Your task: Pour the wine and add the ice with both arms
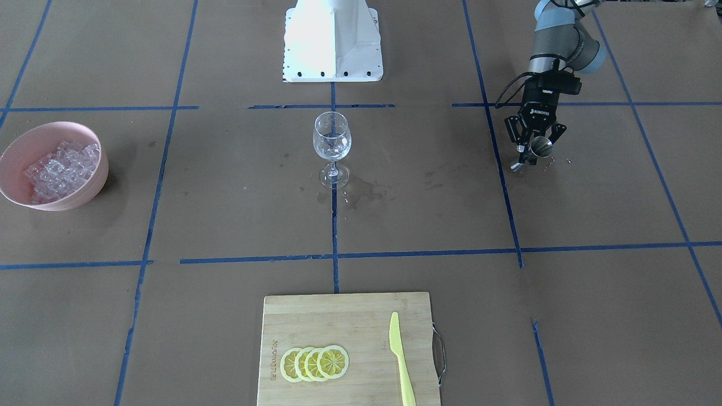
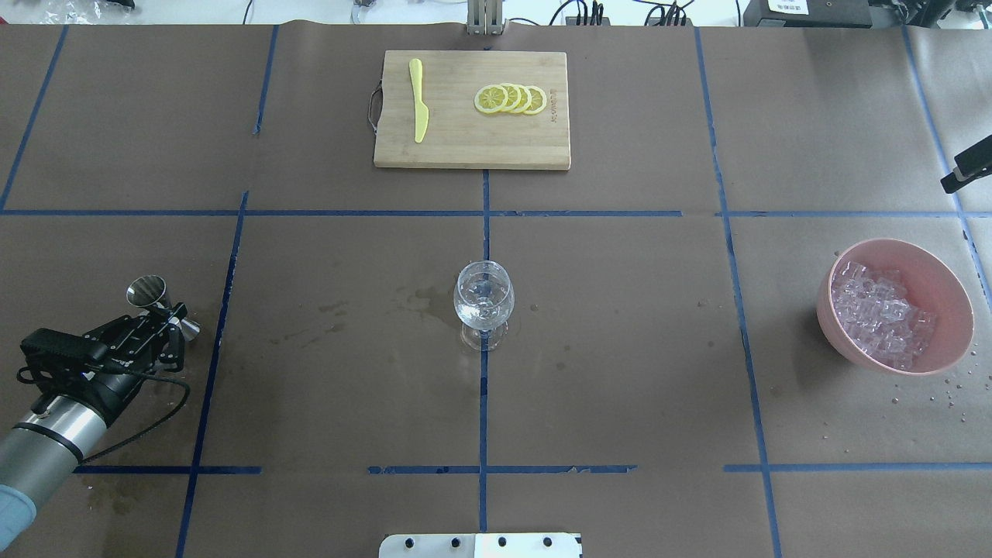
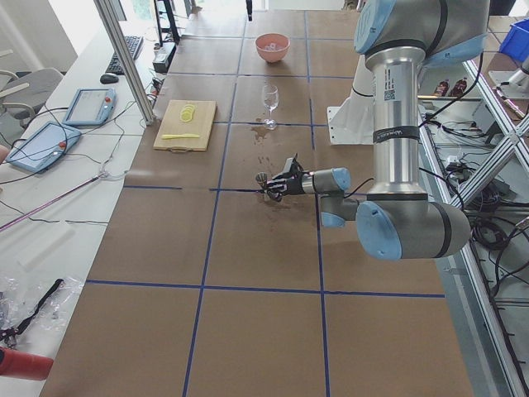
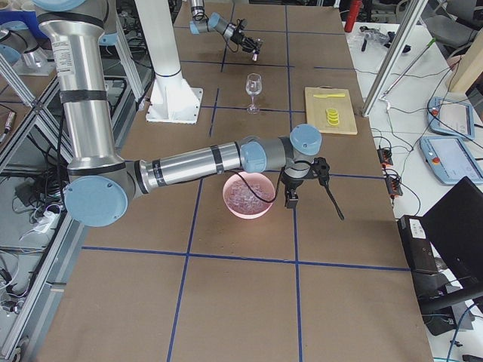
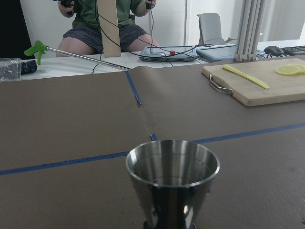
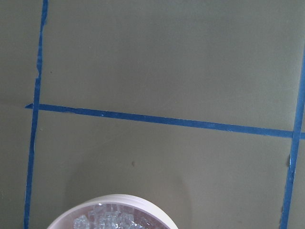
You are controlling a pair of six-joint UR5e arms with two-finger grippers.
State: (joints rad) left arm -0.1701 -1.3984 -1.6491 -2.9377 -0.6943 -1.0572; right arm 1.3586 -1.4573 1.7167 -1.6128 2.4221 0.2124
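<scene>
Risk, carry: the left gripper (image 2: 172, 319) pinches a steel jigger (image 5: 172, 167) at its narrow waist. I judge that it could swivel or slip there, and any tilt would spill what it holds.
Risk, target: the wine glass (image 2: 483, 298) stands on a thin stem, well apart from the left gripper toward the table's middle. A knock on its rim could topple it. The paper around its foot already looks wet.
Risk, ice: the ice (image 2: 883, 314) fills the pink bowl (image 1: 84, 194), just beside the right gripper (image 4: 291, 197). The glassy cubes are likely slippery and could drop short of the glass.
Left arm pose: the forearm runs low and near level over the table, with the jaws narrowed on the jigger. The jigger is roughly upright, mouth up. I cannot tell whether its foot touches the table, nor make out any liquid inside.
Right arm pose: it is stretched out long, with the wrist bent down at the bowl's outer side. Its camera catches the bowl's rim and some of the ice. A slim black utensil (image 4: 333, 202) shows at the gripper, and the gripper is spread wide.
</scene>
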